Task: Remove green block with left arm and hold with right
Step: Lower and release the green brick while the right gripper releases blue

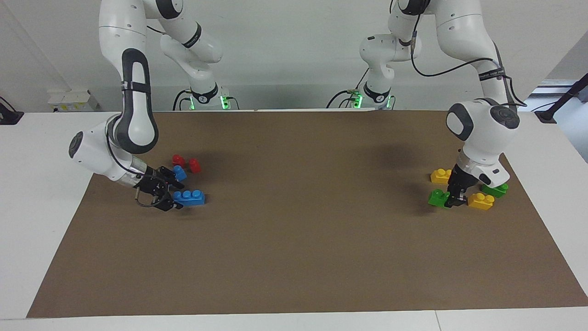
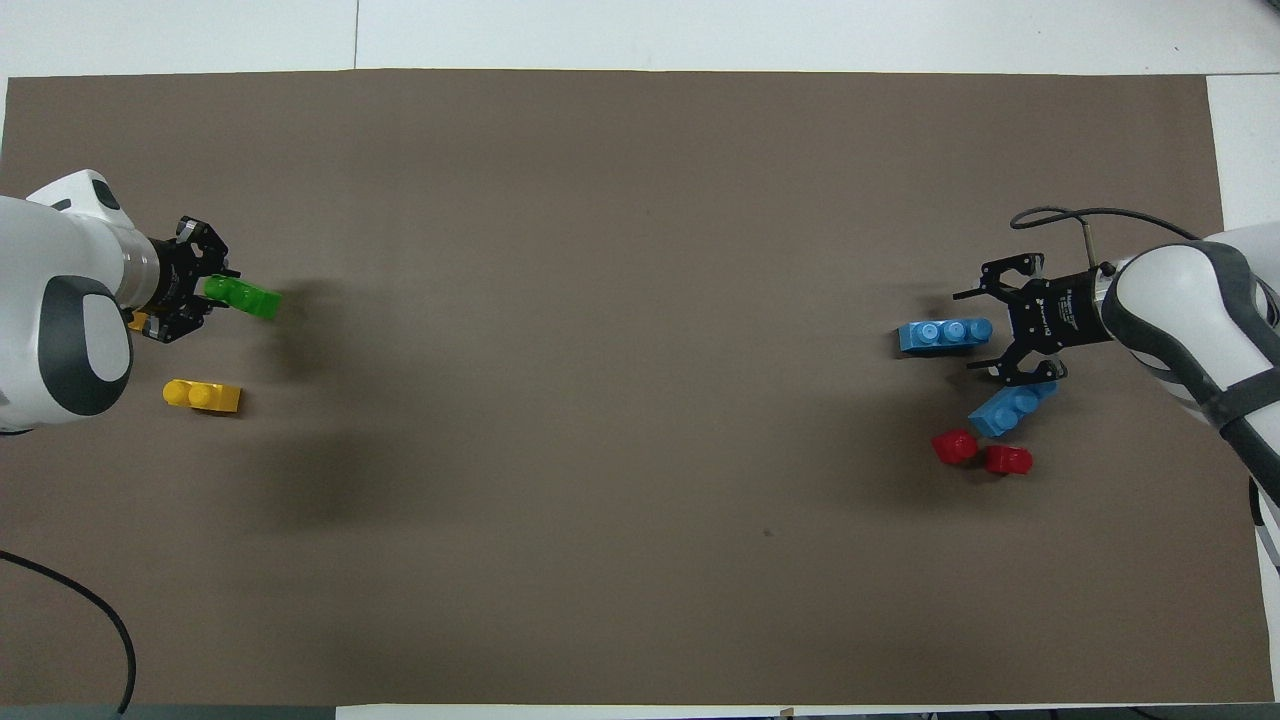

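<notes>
While clamped in the left gripper (image 1: 452, 201) fingers at the left arm's end of the counter (image 1: 294, 239), green block (image 1: 438, 197) low beside a yellow brick (image 1: 480, 201), long axis pointing toward the well-apart right gripper (image 1: 177, 195), open around a blue brick (image 1: 189, 197).

No legible text, labels, brands, numbers or signs anywhere.
</notes>
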### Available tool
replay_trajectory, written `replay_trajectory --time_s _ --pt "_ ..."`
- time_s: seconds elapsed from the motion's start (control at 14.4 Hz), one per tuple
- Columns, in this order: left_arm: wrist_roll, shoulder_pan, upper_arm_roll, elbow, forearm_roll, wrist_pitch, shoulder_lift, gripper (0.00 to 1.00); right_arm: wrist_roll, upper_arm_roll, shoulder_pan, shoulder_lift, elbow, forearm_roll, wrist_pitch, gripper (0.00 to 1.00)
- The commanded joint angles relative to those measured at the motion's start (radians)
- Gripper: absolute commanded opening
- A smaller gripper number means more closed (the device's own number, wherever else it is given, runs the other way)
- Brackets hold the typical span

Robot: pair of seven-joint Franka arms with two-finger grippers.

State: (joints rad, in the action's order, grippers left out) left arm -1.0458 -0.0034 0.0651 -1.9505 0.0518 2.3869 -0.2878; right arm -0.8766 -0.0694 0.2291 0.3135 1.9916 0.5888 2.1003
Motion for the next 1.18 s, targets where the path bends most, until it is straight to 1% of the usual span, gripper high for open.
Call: replay_trajectory --time_s 0.0,0.14,0.28,0.35,0.42,0.55,0.69,0.83,0.97,1.04,1.11 --pt "0.02 0.016 -0.008 0.047 0.008 0.035 -0.068 0.0 0.008 -0.003 -0.022 -0.048 -0.04 -0.088 -0.066 1.0" --pt "0.02 0.016 -0.008 0.047 0.008 0.064 -0.088 0.0 0.016 -0.006 -0.048 -0.082 -0.086 -0.174 -0.121 1.0" --pt "0.026 0.016 -0.01 0.047 0.007 0.069 -0.091 0.0 0.053 -0.007 -0.073 -0.128 -0.135 -0.268 -0.192 1.0" --pt "0.042 0.016 -0.01 0.048 0.005 0.074 -0.091 0.08 0.111 -0.012 -0.08 -0.138 -0.176 -0.314 -0.248 1.0" --pt "0.077 0.013 -0.01 0.048 -0.001 0.077 -0.091 0.98 0.182 -0.013 -0.091 -0.146 -0.233 -0.348 -0.32 1.0" --pt "0.124 0.013 -0.008 0.048 -0.001 0.075 -0.091 1.0 0.305 -0.015 -0.096 -0.181 -0.312 -0.398 -0.426 1.0" --pt "0.179 0.013 -0.01 0.05 -0.001 0.072 -0.083 1.0 0.446 -0.018 -0.112 -0.255 -0.318 -0.47 -0.456 1.0" --pt "0.193 0.013 -0.01 0.059 -0.003 0.064 -0.077 1.0 0.555 -0.018 -0.135 -0.307 -0.326 -0.526 -0.482 1.0" --pt "0.196 0.011 -0.01 0.079 -0.004 0.034 -0.062 1.0 0.684 -0.018 -0.134 -0.309 -0.385 -0.534 -0.534 1.0" --pt "0.217 0.01 -0.011 0.091 -0.019 -0.003 -0.05 1.0 0.758 -0.018 -0.134 -0.304 -0.402 -0.54 -0.537 1.0" --pt "0.254 0.008 -0.011 0.105 -0.044 -0.055 -0.028 1.0 0.827 -0.02 -0.135 -0.301 -0.411 -0.573 -0.533 1.0"
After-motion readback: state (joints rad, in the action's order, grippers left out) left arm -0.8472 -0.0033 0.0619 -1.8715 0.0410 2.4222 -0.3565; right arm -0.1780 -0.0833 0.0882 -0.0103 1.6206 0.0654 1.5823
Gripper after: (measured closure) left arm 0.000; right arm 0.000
